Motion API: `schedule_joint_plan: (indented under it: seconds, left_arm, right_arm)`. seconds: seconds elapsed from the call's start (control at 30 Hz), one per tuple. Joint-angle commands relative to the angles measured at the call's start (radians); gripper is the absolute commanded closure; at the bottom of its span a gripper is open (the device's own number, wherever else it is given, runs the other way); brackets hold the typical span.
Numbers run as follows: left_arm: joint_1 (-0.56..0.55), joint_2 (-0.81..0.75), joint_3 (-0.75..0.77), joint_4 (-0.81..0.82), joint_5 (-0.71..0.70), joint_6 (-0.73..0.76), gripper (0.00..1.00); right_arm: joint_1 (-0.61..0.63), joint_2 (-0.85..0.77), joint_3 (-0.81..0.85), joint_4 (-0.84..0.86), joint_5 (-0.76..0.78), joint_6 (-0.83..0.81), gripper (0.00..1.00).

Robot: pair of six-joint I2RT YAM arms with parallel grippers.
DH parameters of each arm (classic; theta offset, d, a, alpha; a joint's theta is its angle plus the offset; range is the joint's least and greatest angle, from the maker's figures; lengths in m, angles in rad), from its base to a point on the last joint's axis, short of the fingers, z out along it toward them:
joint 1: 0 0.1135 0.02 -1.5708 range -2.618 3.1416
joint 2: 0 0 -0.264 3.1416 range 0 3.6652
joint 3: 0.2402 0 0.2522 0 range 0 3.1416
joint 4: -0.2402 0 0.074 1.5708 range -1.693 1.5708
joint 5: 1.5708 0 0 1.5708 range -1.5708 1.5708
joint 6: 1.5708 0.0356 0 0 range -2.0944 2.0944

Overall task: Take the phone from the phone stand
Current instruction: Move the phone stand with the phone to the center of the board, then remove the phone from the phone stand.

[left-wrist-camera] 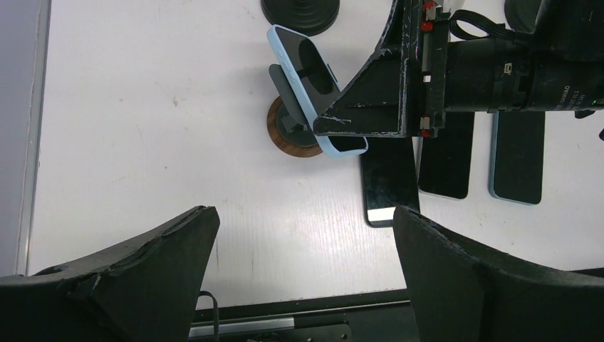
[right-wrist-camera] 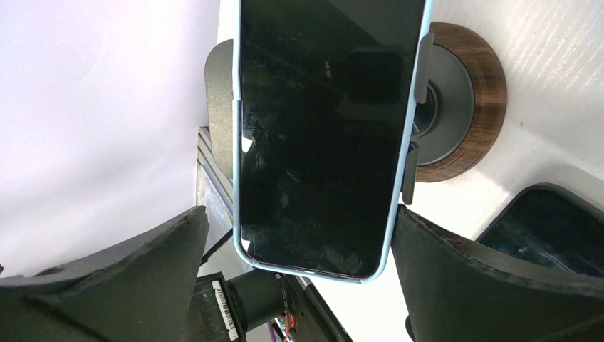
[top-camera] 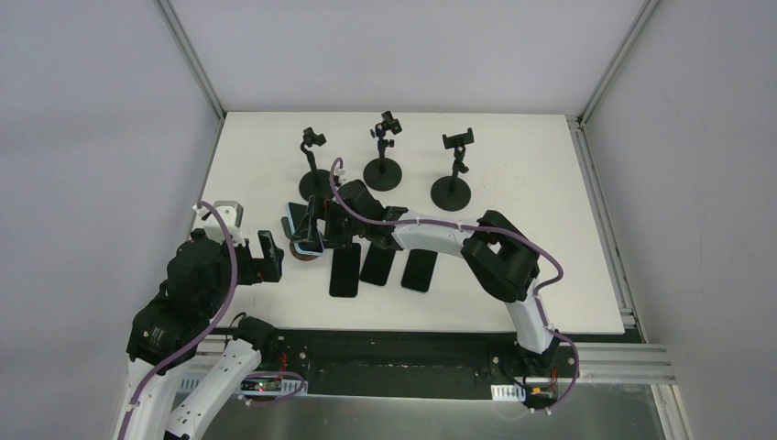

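– White table is lying under everything, and both arms are reaching out over it. What is standing past the right claw?

– Three black tall stands are standing in a row beyond it, on the far side of the table, the nearest one close beside it. All three clamps are sitting empty.

– And closer in?

– Three dark phones are lying flat side by side just beside that claw, under its forearm.

– Where is the phone in the blue case?

– The blue-cased phone is leaning tilted in the phone stand, right in front of the right claw, its lower end sitting between the two fingers. The stand's grey lips are holding up one of its long edges, and its round wooden base is resting on the table just beyond the claw.

– Is the claw squeezing it?

– No, its jaws are standing wide apart, one finger on each side of the case. Whether a pad is brushing the case, I cannot tell.

– And the left claw?

– It is hanging with its jaws spread wide, gripping nothing. The phone and stand are sitting ahead of it, near but apart.
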Motion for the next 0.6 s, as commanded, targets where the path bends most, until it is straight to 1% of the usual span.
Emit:
schedule_joint_plan:
  seconds: [0.0, 0.2, 0.57]
  left_arm:
    - [0.004, 0.01, -0.002, 0.007, -0.001, 0.005, 0.01]
    - [0.004, 0.023, 0.002, 0.006, 0.003, 0.005, 0.01]
    - [0.003, 0.019, -0.008, 0.006, 0.006, 0.006, 0.01]
  right_arm:
    - [0.004, -0.084, 0.002, 0.031, 0.01, -0.032, 0.01]
    - [0.005, -0.065, 0.023, -0.039, 0.016, -0.041, 0.01]
    - [0.028, -0.037, 0.06, -0.031, -0.009, -0.033, 0.01]
